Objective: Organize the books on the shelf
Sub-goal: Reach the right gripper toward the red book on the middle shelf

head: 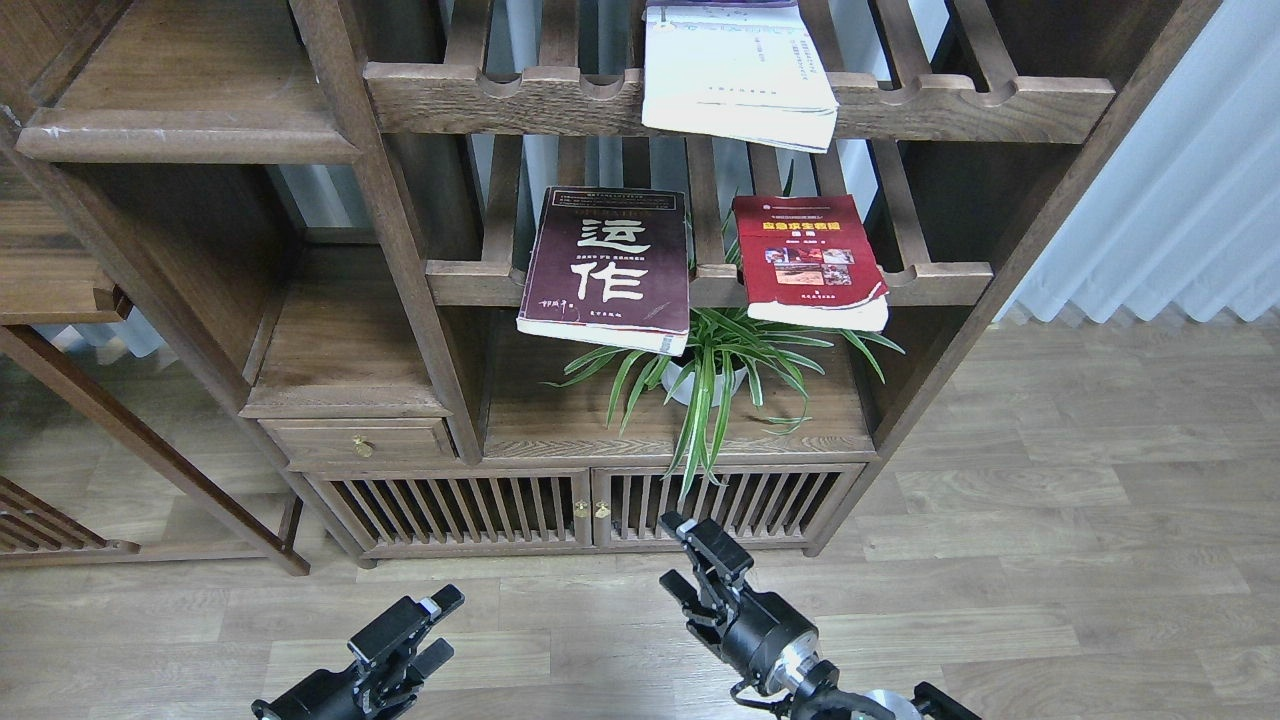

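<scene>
Three books lie on the slatted racks of the wooden unit. The dark maroon book (pixel 605 268) with big white characters and the red book (pixel 810 262) with small photos rest side by side on the middle rack, both jutting over its front rail. The white book (pixel 738 75) lies on the rack above, also overhanging. The shelf (pixel 190 100), a solid dark board with a scuffed rounded edge, sits at upper left with nothing on it. My left gripper (pixel 448 625) and right gripper (pixel 668 550) hang low over the floor, both open and holding nothing, far below the books.
A potted spider plant (pixel 715 370) stands under the middle rack, its leaves spreading up behind the books and down over the cabinet doors (pixel 590 505). A small drawer (pixel 360 440) sits at lower left. White curtains (pixel 1180 200) hang at right above the wooden floor.
</scene>
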Action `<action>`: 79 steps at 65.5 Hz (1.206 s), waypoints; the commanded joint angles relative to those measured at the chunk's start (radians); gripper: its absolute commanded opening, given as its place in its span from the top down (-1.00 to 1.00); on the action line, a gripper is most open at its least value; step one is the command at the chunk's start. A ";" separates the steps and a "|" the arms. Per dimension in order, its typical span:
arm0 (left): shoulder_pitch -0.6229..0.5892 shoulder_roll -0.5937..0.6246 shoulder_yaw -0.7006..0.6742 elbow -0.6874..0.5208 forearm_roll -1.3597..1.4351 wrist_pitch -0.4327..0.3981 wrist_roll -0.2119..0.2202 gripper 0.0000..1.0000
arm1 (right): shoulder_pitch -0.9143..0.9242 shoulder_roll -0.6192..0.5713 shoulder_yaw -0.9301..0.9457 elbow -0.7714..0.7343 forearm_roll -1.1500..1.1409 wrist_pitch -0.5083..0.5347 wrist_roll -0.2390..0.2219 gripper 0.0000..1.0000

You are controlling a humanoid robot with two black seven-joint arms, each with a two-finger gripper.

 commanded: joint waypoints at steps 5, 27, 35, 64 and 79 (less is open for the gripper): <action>-0.004 -0.007 -0.001 0.001 0.005 0.000 0.095 -1.00 | 0.002 0.000 0.001 -0.006 -0.002 0.001 0.000 -1.00; -0.001 -0.019 -0.063 0.006 -0.002 0.000 0.163 -1.00 | 0.057 0.000 -0.003 -0.084 -0.005 0.108 -0.003 -1.00; -0.003 -0.035 -0.119 0.008 0.005 0.000 0.163 -1.00 | 0.068 0.000 -0.014 -0.086 -0.005 0.116 -0.005 -1.00; -0.010 -0.038 -0.214 0.011 0.010 0.000 0.163 -1.00 | 0.098 0.000 -0.008 -0.090 -0.025 0.176 -0.003 -1.00; -0.010 -0.036 -0.259 0.012 0.010 0.000 0.163 -1.00 | 0.219 0.000 0.005 -0.216 -0.022 0.176 -0.002 -1.00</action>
